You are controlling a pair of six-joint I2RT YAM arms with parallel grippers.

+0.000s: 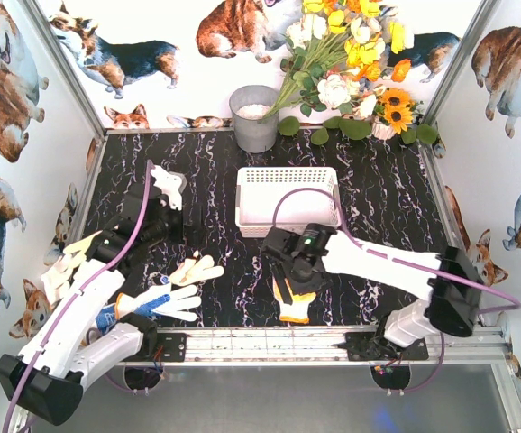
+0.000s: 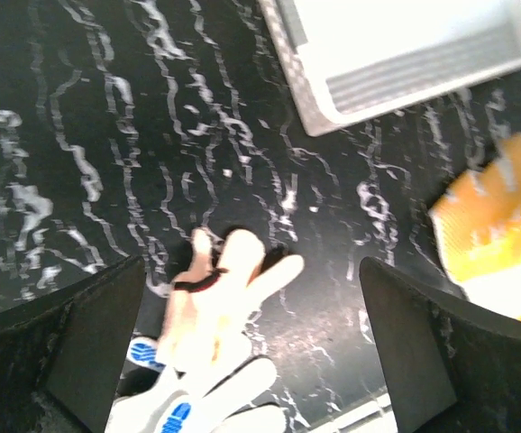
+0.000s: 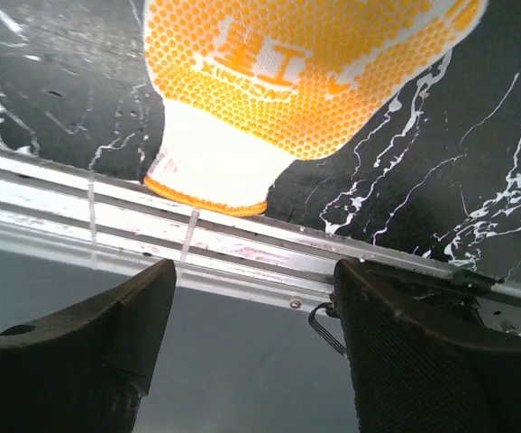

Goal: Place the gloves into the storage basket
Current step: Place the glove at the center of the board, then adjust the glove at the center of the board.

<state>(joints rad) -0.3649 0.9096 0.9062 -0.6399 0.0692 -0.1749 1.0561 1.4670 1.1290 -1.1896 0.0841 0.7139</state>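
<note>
Top external: blue-dotted glove [image 1: 157,302] and cream glove [image 1: 196,269] are lying side by side at lower left of the counter [image 1: 387,207]. Left pincer [image 2: 251,289] is hanging above them, jaws wide apart, gripping nothing. Storage basket [image 1: 287,171] is sitting at frame center. Right pincer [image 3: 251,280] is hovering open over the orange-dotted glove [image 1: 294,305] at lower center, by the counter's near edge.

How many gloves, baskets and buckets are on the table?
Gloves: 4 that I can see
Storage basket: 1
Bucket: 1
Total: 6
</note>
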